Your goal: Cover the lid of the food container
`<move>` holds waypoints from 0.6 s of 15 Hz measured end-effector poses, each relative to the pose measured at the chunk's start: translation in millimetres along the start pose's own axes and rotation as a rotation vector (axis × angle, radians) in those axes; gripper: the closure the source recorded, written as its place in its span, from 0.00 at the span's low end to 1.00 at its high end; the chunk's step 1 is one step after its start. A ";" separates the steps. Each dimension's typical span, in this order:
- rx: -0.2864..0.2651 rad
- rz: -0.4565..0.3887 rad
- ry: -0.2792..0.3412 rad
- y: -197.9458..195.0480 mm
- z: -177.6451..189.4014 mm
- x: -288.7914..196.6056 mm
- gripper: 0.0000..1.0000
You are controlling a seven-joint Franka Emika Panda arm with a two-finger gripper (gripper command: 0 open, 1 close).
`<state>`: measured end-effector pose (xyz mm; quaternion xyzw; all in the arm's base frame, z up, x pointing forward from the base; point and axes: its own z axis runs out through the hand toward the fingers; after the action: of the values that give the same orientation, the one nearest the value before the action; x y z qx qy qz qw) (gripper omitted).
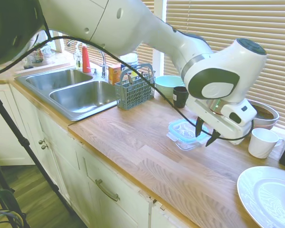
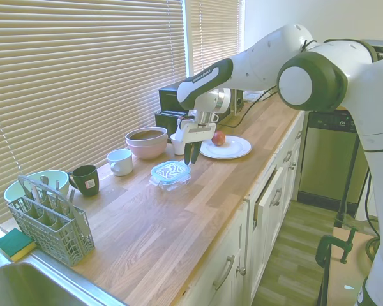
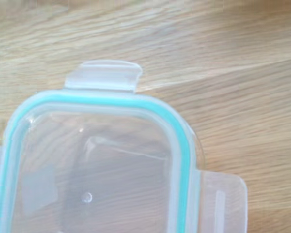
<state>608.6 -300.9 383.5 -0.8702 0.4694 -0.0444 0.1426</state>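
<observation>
End effector [image 1: 206,132] over one lid [image 1: 184,129]

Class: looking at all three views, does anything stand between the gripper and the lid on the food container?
Nothing visible does. The open gripper hangs just above the lid, which already lies on the container; only air separates them.

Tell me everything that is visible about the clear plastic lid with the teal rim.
The clear plastic lid with the teal rim seal is rounded-square and see-through, with clear snap tabs sticking out from its sides; two show in the wrist view. It lies flat on top of the small clear glass food container, which stands on the wooden countertop. The tabs look splayed outward, not pressed down. The open gripper hangs at its edge; whether it touches the lid I cannot tell.
</observation>
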 end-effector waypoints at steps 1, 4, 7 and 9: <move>0.012 -0.006 0.015 -2.9 -10.4 -6.0 0.00; 0.048 -0.025 0.060 -6.5 -48.2 -30.0 0.00; 0.052 -0.059 0.090 -7.6 -82.6 -66.1 0.00; 0.028 -0.092 0.102 -16.1 -92.5 -92.2 0.00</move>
<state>550.8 -235.2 481.7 -0.8854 0.4350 -0.1016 0.1286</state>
